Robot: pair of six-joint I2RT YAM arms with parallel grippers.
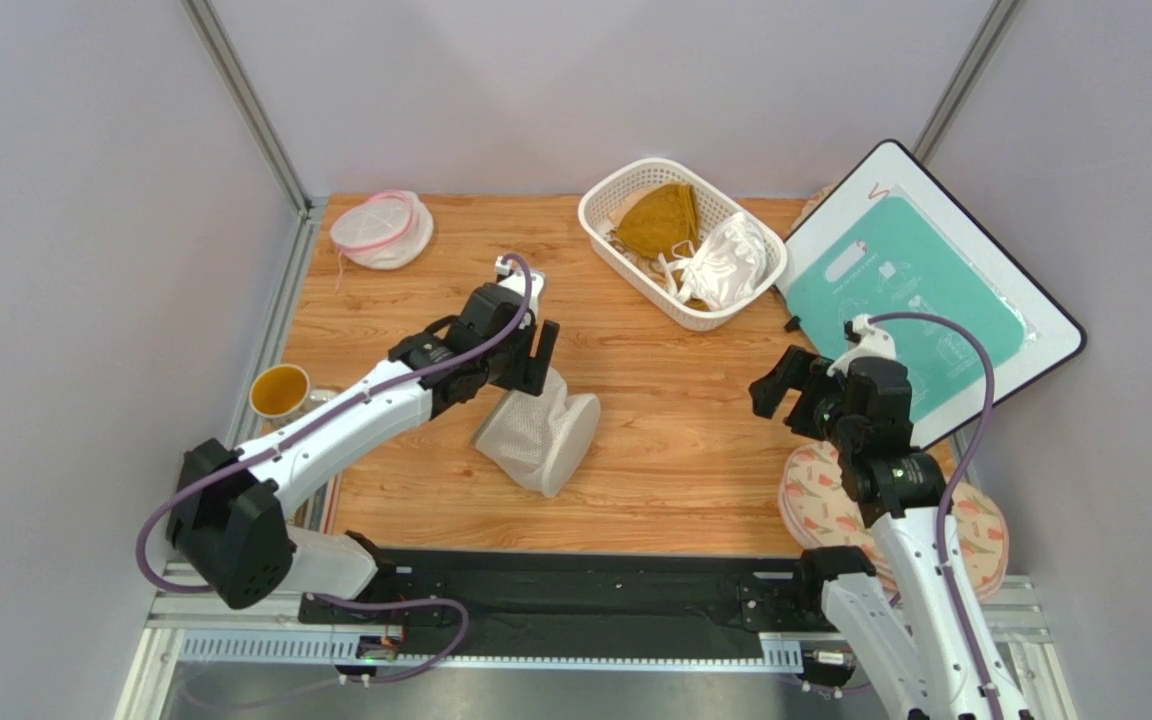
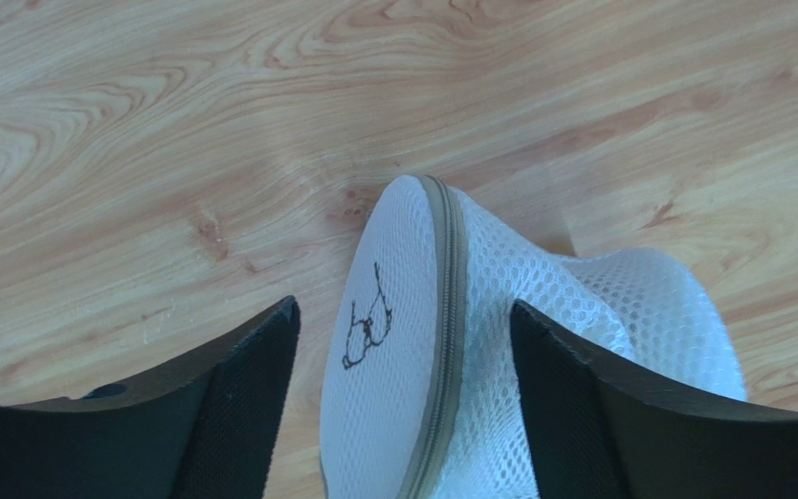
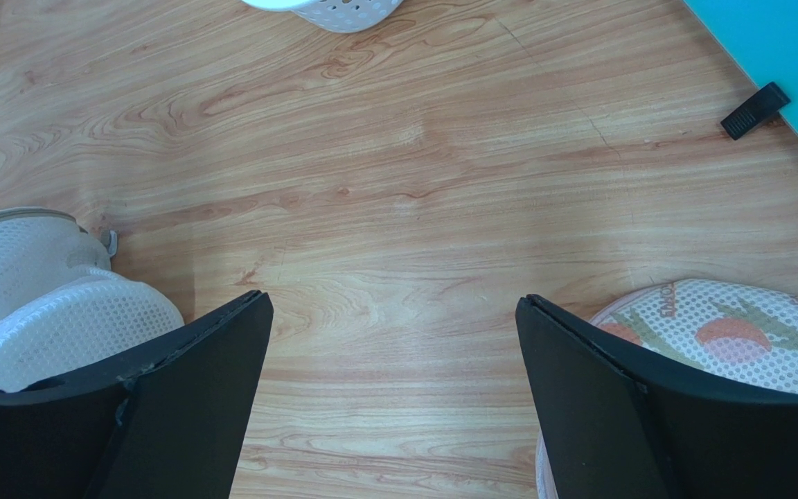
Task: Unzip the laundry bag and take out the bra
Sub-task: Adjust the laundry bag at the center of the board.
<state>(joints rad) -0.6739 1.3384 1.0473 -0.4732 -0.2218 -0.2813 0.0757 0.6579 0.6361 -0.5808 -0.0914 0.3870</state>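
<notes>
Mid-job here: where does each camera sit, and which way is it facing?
Top external: above and behind the robot, looking down on the table; shows the left gripper at the bag and the right gripper away from it.
Left wrist: on the left wrist, looking down at the bag's zip; its two fingers frame it.
Right wrist: on the right wrist, looking down at the table; its two fingers show, with the bag at left.
Shared: all three see the bag.

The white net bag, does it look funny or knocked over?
A bit. The laundry bag is tipped on its edge, one round end facing sideways, and its mesh side sags in. Its zipper looks shut. The open left gripper straddles its rim. Nothing looks spilled or broken.
</notes>
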